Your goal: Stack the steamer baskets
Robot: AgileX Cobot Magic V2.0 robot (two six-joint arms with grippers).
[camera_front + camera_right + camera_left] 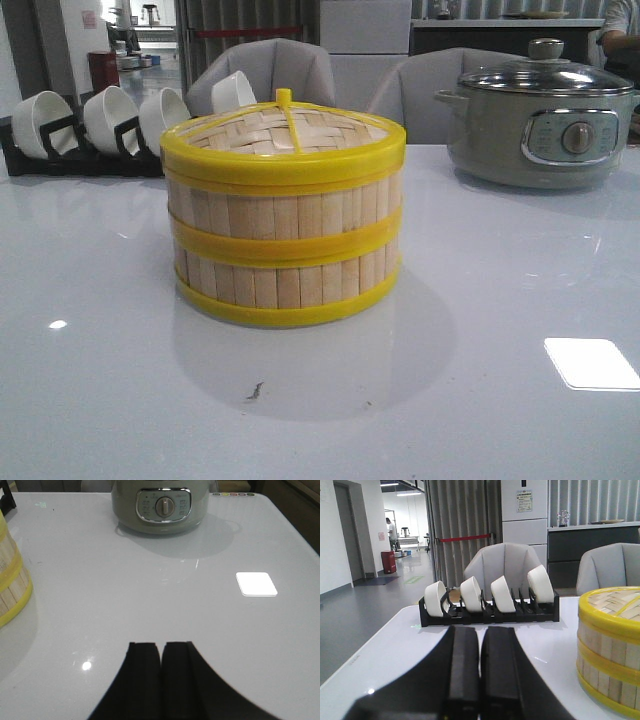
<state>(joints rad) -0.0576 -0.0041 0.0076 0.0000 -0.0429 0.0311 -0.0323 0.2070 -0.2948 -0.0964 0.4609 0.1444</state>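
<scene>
Bamboo steamer baskets (283, 255), slatted and yellow-rimmed, stand stacked under a woven lid (285, 133) on the glossy table (480, 400), both black grippers (480, 680) (161, 680) pressed closed, empty, beside them.

Low front camera close to steamer baskets (284, 225), wrist cameras looking along table (150, 590), both catching the stack

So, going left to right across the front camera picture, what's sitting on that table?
Black rack of white bowls → stacked steamer baskets with the woven lid on top → grey-green electric pot.
</scene>
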